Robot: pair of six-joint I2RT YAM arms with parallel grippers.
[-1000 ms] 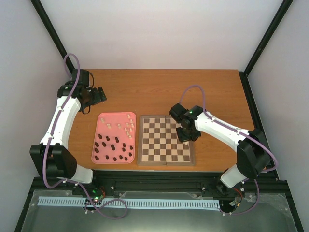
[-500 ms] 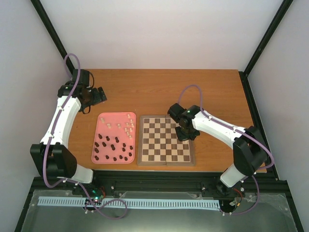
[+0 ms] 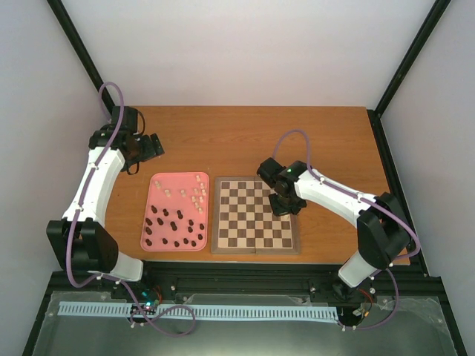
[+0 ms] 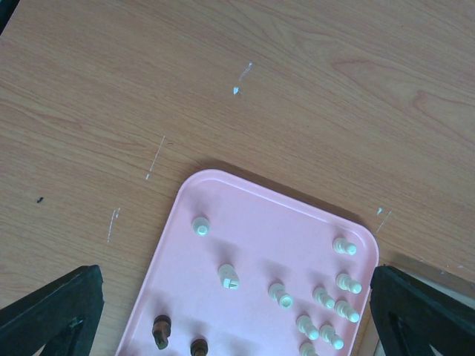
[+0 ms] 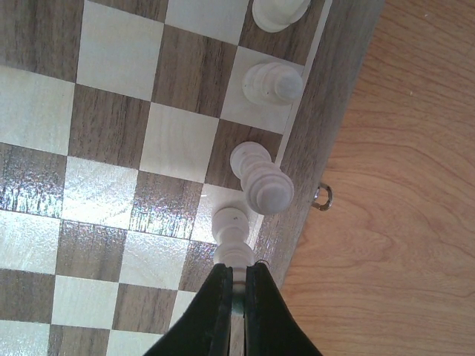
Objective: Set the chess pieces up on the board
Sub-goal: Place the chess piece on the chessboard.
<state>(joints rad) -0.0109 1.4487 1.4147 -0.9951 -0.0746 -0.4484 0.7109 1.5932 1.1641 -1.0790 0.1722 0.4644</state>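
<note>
Wood tabletop (image 3: 245,141) w/ white walls (image 3: 245,52), black frame posts (image 3: 74,44)

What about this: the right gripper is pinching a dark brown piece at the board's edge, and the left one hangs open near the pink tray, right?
No: the right wrist view shows the piece in the right gripper is cream-white, not dark brown. The edge of the board, open left gripper and pink tray are as you said.

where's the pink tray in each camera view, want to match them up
Top external: tray left of centre, beside the board's left edge.
Left wrist: tray at bottom centre, cut off by the lower edge.
Right wrist: not in it.
Shared landmark: cream pieces clustered along the tray's board-side edge.
</note>
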